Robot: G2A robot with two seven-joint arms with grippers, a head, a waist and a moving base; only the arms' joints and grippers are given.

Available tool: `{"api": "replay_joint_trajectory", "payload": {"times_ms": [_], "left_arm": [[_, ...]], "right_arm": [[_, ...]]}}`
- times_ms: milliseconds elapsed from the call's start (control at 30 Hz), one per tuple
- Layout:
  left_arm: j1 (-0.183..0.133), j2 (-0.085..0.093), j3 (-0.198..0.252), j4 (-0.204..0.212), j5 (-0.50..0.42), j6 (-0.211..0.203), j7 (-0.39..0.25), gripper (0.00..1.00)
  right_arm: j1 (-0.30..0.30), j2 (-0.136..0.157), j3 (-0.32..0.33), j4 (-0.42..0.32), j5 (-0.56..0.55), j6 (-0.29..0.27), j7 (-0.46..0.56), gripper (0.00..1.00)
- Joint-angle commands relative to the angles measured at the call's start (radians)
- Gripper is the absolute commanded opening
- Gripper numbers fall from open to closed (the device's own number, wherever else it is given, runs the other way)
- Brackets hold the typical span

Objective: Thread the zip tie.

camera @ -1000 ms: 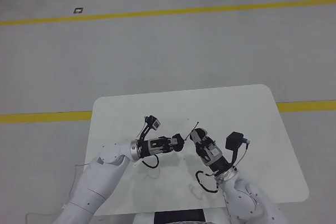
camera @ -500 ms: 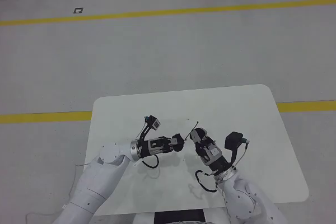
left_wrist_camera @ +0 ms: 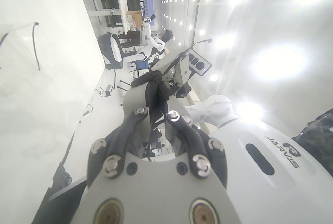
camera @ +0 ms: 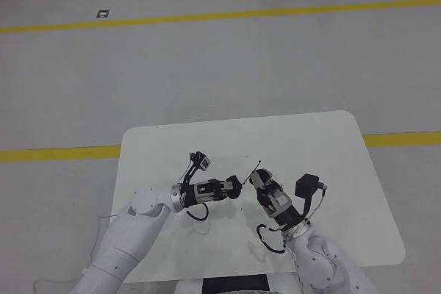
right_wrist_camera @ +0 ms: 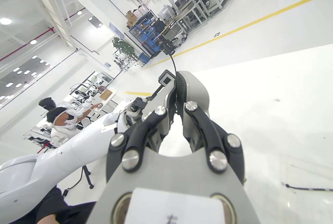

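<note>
From the top view I am seeing both arms meeting over the near middle of the white table. The left gripper and the right gripper are facing each other, tips just beside one another. The zip tie is showing as a thin black line rising from between them, slanting away from the robot, with its head at the far end.

In the left wrist view I am looking along the left gripper. Its fingers are drawn close together with something dark between them, and I cannot tell what it is. The right gripper is sitting directly beyond the tips. Out on the table a spare tie is lying flat, well apart from both grippers.

In the right wrist view the right gripper is clenching the zip tie. The strap is standing up out of the pinched fingertips in a slight curve, its head free in the air above. The left gripper is pressing in just behind the fingers. The spare tie is lying on the table, off to one side.
</note>
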Motion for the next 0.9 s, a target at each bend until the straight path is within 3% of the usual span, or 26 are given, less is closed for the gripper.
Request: {"api": "replay_joint_trajectory", "payload": {"times_ms": [0,867], "left_arm": [[0.0,0.0,0.0,0.0,0.0,0.0,0.0,0.0],[0.0,0.0,0.0,0.0,0.0,0.0,0.0,0.0]], "right_arm": [[0.001,0.0,-0.001,0.001,-0.001,0.002,0.002,0.0],[-0.005,0.001,0.003,0.01,-0.05,0.002,-0.005,0.0]]}}
